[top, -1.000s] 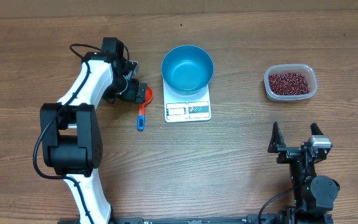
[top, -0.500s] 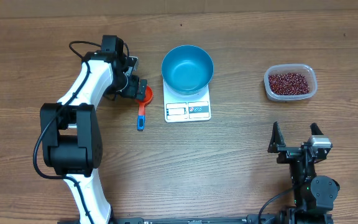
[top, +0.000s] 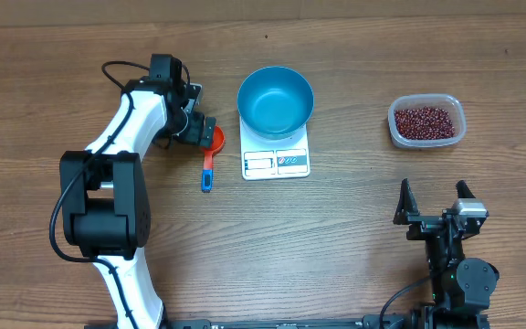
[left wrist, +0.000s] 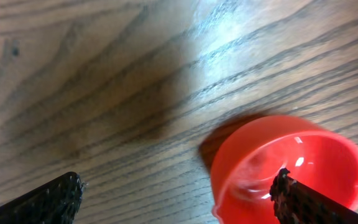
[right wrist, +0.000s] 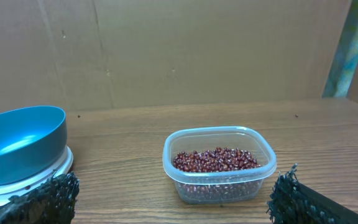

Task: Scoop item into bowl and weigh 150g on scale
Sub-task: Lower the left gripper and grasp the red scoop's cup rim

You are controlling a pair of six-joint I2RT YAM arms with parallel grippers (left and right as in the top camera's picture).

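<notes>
On the wooden counter (top: pixel 336 238), the biggest thing is the white left arm (top: pixel 126 128), which runs from its black base at the near left edge up and across toward the middle. Its claw (top: pixel 199 132) is spread wide and holds nothing. It sits low over the red cup of a scoop (top: pixel 215 139). In the left wrist view the two dark fingertips (left wrist: pixel 55 196) stand far apart at the bottom corners. The red cup (left wrist: pixel 291 162) lies open side up by the other fingertip, which hides part of its rim, so I cannot tell whether they touch. The smaller black right arm (top: pixel 459 274) sits at the near right edge. Its claw (top: pixel 434 203) is also wide open and empty, well apart from everything else, and it faces the far side of the counter. The blue bowl (top: pixel 276 99) stands upright on the far end of the white scale (top: pixel 276 162), near the middle of the counter. The bowl looks empty, and the scale's display end pokes out toward the near side. Far to the right, a clear plastic tub (top: pixel 395 128) stands alone. The scoop's blue handle (top: pixel 207 174) points toward the near edge, just left of the scale. The dark red beans (top: pixel 425 122) all lie inside the tub.
</notes>
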